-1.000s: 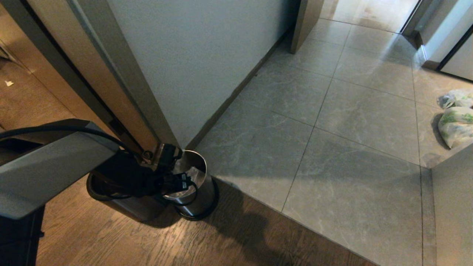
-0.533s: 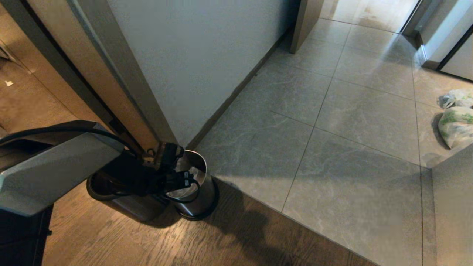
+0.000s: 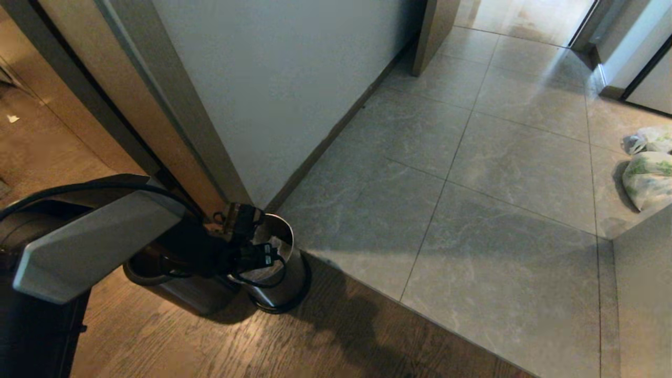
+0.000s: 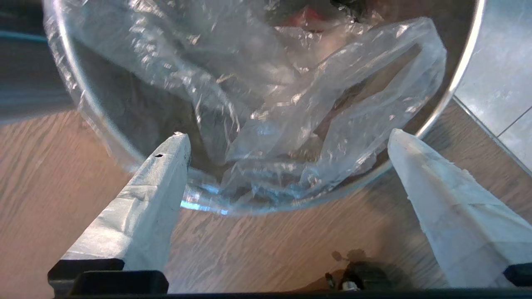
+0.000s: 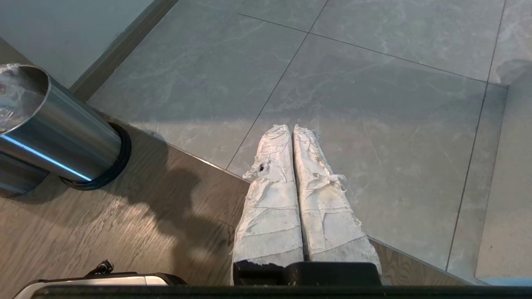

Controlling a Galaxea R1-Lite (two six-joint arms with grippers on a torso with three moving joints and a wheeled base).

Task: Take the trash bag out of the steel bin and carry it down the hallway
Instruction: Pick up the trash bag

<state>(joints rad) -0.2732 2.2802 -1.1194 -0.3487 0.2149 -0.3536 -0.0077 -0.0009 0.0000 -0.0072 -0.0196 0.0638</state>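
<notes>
Our left gripper (image 4: 286, 141) has eased lower over the steel bin (image 3: 281, 286), fingers spread wide, nothing pinched yet. The trash bag (image 4: 291, 116) lies crumpled inside, so closing on it comes next.

Clear whitish-glinting trash bag (image 4: 266, 104), shiny dark steel bin (image 5: 58, 133), grey marbled tiles (image 3: 472, 184), brown wood-grain floor (image 3: 210, 341)

I have the steel bin (image 3: 281, 273) on the wood floor (image 3: 220, 341), at the wall corner (image 3: 252, 199), with the hallway (image 3: 472, 210) tiles to its right. The trash bag (image 4: 291, 104) lies inside it. My left pincer (image 3: 251, 239) hangs over the bin's mouth. A second bin (image 3: 173, 286) stands just left of it. Two bags (image 3: 648, 170) lie far right on the tiles.
</notes>
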